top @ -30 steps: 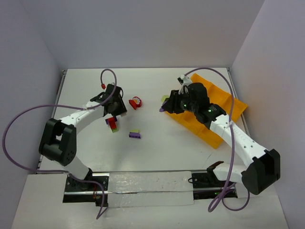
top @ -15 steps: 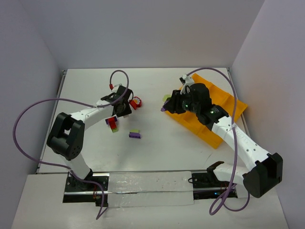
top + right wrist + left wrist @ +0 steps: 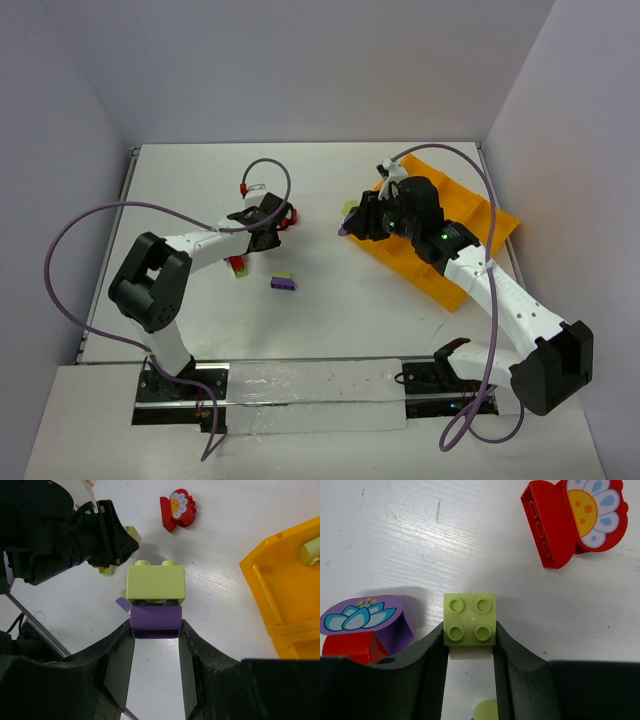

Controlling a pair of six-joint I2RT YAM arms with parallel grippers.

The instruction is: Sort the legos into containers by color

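My left gripper point(image 3: 268, 228) is just beside the red flower brick point(image 3: 286, 213).

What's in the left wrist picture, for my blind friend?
The left gripper pinches a pale green four-stud brick over a white table. A red flower brick lies upper right, a purple flower piece lower left.

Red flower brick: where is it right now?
Left wrist view, upper right: the red flower brick lies on the table, apart from the green brick between the left fingers. From above it sits left of centre.
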